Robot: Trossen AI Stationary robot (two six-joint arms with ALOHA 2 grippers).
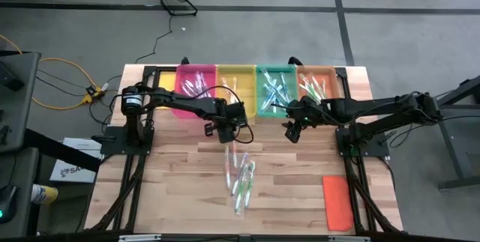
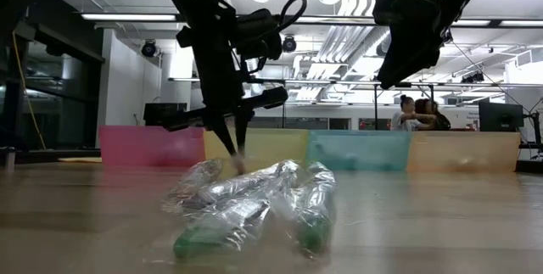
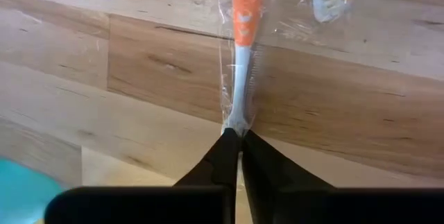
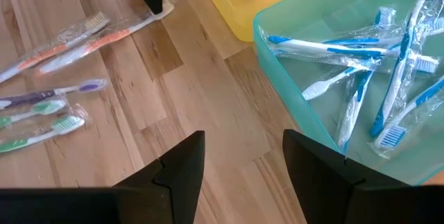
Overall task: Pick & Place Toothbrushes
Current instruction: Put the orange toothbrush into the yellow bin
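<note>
Table (image 1: 180,197): butcher-block wood, light planks with visible grain, smooth satin finish. Toothbrushes (image 1: 240,176) at table centre: plastic handles, each in clear crinkly film wrap, glossy with highlights. Left end effector (image 3: 239,137): matt black plastic fingers, closed on the white plastic end of an orange toothbrush (image 3: 244,16) through its film. Right end effector (image 4: 243,165): same matt black finish, fingers apart. Trays along 12 o'clock edge: translucent smooth plastic, teal tray (image 4: 291,50) slightly glossy. Orange lid (image 1: 337,201) at 4 o'clock: flat, matt-looking plastic.
</note>
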